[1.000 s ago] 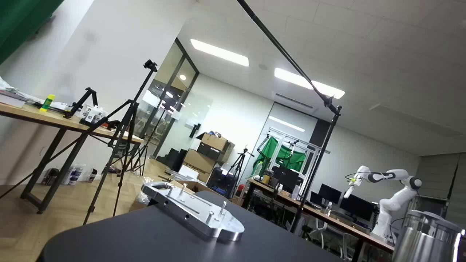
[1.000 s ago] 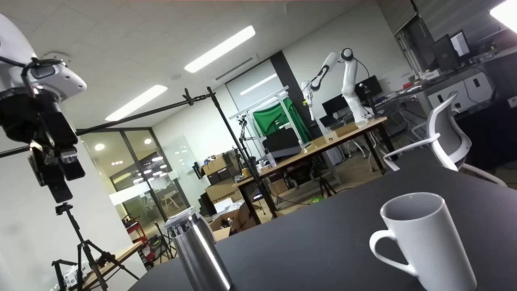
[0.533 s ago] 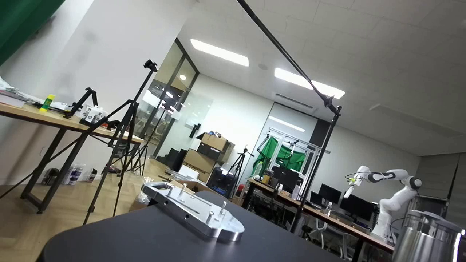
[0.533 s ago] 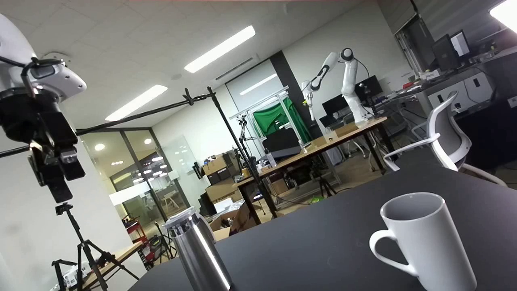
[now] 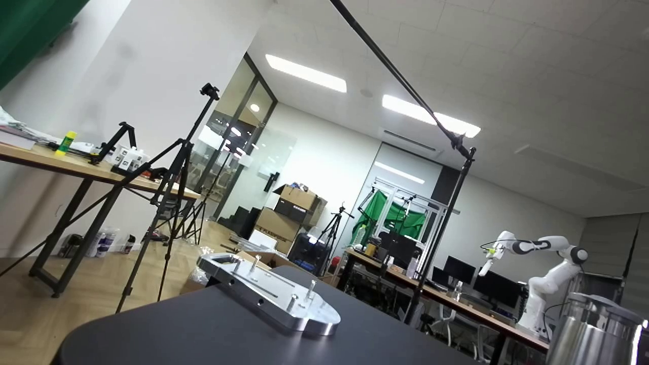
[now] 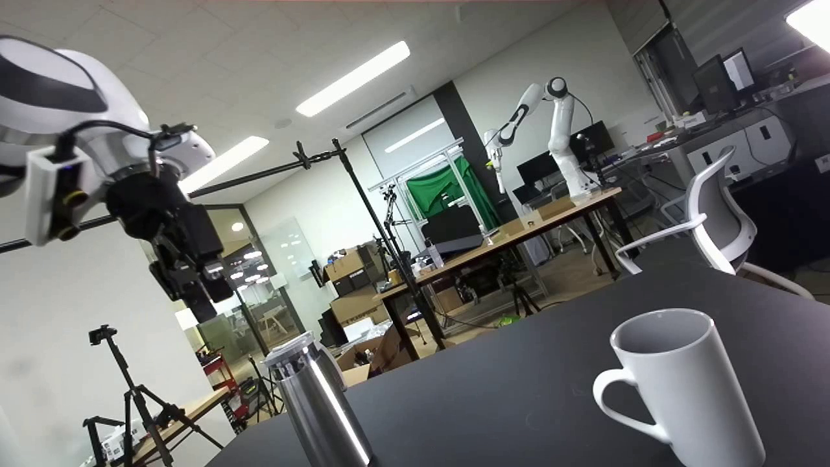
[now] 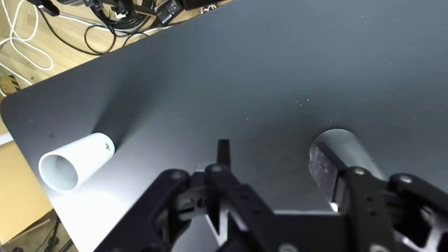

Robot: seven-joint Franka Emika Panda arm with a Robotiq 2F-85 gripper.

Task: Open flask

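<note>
The shiny silver flask stands on the black table with its cap on. It shows in both exterior views (image 5: 590, 329) (image 6: 327, 415), its lower part cut off by the frame. In the wrist view the flask (image 7: 360, 154) lies behind the right finger, which hides its upper part and cap. My gripper (image 7: 271, 150) is open, with table surface and the flask's edge visible between its fingers. In an exterior view the gripper (image 6: 206, 299) hangs above and to the left of the flask cap, apart from it.
A white mug (image 6: 697, 402) stands on the black table (image 6: 493, 395); it also shows in the wrist view (image 7: 85, 155). A metal plate with upright pins (image 5: 274, 294) lies near the table edge. Cables (image 7: 119, 28) lie on the floor beyond the edge.
The arm and gripper have moved right in an exterior view during the last half second, closer to the flask. The flask and mug have not moved.
</note>
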